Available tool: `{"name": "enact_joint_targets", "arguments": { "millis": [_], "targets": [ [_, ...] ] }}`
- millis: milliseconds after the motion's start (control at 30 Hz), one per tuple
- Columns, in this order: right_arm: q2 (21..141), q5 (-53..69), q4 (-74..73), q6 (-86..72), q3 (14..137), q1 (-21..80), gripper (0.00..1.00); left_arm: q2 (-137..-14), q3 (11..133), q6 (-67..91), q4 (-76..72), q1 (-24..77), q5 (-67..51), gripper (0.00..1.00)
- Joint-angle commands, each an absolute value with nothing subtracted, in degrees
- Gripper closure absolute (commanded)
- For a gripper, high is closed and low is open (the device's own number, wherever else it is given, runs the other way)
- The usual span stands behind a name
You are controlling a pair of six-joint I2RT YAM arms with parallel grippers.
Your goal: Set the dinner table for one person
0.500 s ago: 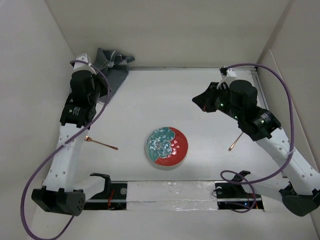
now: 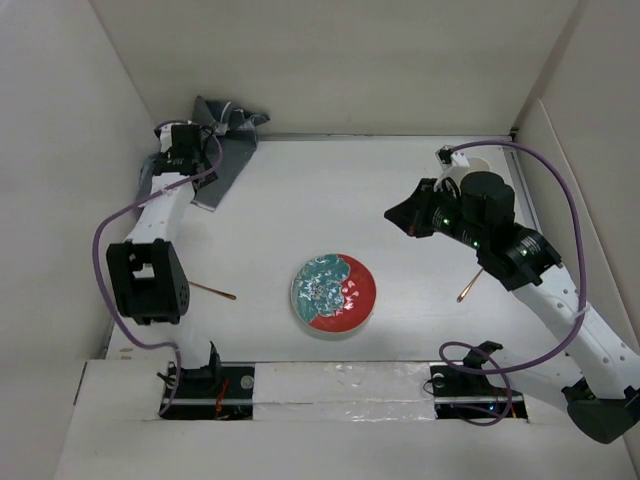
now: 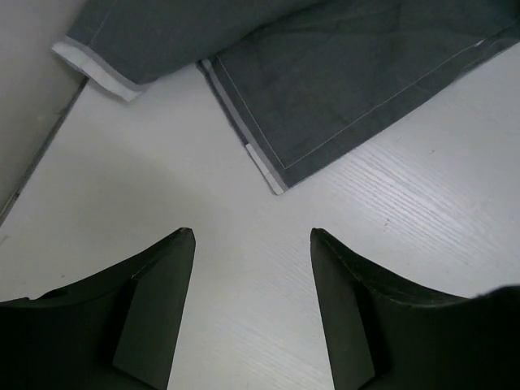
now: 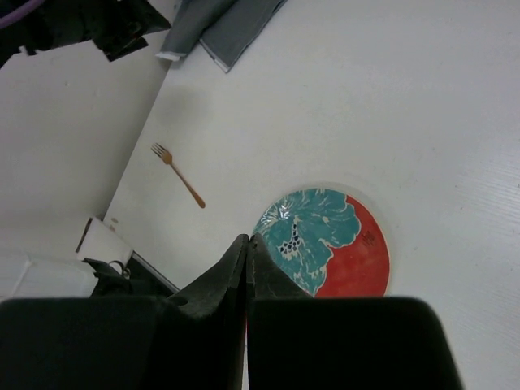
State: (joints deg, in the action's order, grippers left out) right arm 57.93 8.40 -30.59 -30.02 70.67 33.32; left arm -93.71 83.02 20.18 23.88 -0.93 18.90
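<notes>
Jaws of the left gripper [image 3: 250, 237] stand released over the bench [image 3: 154, 162]. The grey cloth [image 3: 366, 81], just ahead of them, should handle soft and light; pinch its near hemmed corner. Jaws of the right gripper [image 4: 246, 238] are clenched, empty.

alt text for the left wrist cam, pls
Open left gripper hovers above the white dinner table, its two dark fingers pointing toward a dark grey cloth with pale striped edges lying across the top of the view.
</notes>
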Motion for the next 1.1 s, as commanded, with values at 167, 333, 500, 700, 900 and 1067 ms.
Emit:
{"name": "enact_joint_targets", "arguments": {
  "millis": [167, 333, 500, 700, 900, 1067],
  "targets": [
    [57.22, 10.20, -27.95, -29.79, 69.61, 33.05, 0.64, -111.24, 91.92, 23.47, 24.08, -1.93, 18.54, 0.44],
    [57.30, 10.02, -29.18, -29.79, 69.52, 33.05, 0.54, -120.57, 98.85, 23.47, 25.31, -1.93, 18.63, 0.43],
    [57.66, 9.58, -29.35, -30.67, 69.17, 33.57, 0.53, -130.59, 104.84, 22.67, 27.32, -1.93, 18.64, 0.42],
    [57.57, 6.68, -29.62, -31.11, 69.17, 34.19, 0.53, -134.13, 106.71, 23.29, 28.13, 1.31, 10.50, 1.00],
    [58.53, 4.74, -29.62, -30.41, 70.57, 32.09, 0.53, -131.83, 108.43, 26.88, 24.70, 14.47, 0.37, 1.00],
    [60.55, 6.32, -29.01, -29.97, 72.42, 30.76, 0.53, -133.50, 119.94, 28.65, 23.98, 23.18, -7.47, 1.00]
  ]
}}
